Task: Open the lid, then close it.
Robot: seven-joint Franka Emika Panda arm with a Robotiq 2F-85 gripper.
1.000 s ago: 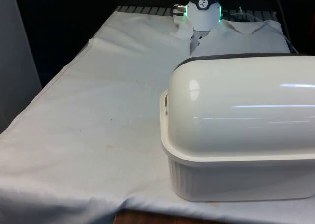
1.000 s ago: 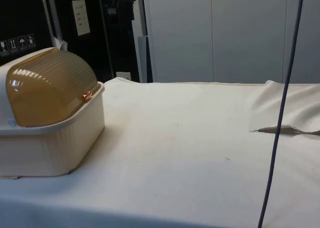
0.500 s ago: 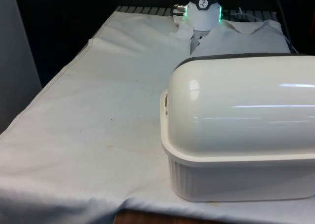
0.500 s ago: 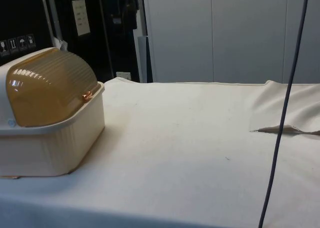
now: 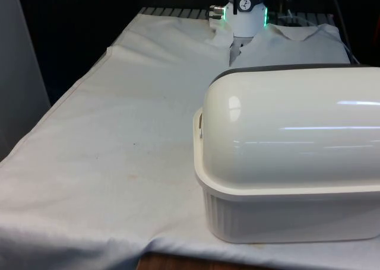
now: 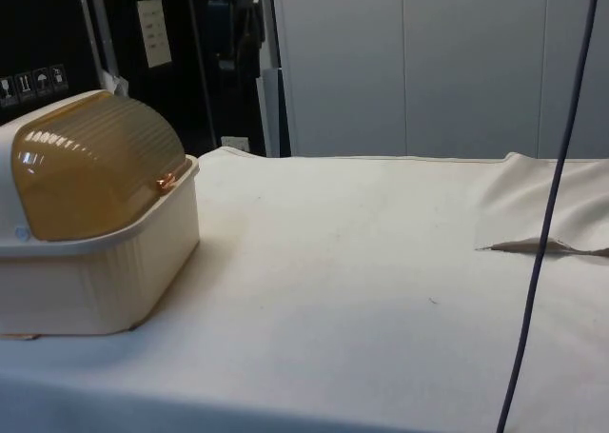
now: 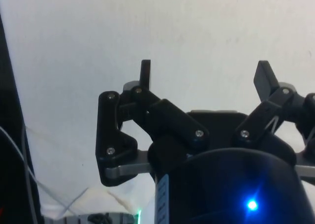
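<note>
A cream bread box (image 5: 285, 210) stands at the near end of the table on the front view's right, turning its rounded back to that camera. In the side view the bread box (image 6: 95, 271) has a ribbed amber roll lid (image 6: 95, 162) that is pulled down shut onto the front rim. My gripper (image 7: 204, 74) hangs high over bare white cloth, away from the box, with its two black fingers (image 7: 145, 74) spread wide and nothing between them.
The white cloth (image 5: 130, 133) covers the whole table and is rumpled near the robot's base (image 5: 246, 12). A thin dark cable (image 6: 542, 243) hangs down across the side view's right. Dark cabinets stand behind the box.
The hanging cable has swung slightly to the right in the side view. The bread box and its lid have not moved.
</note>
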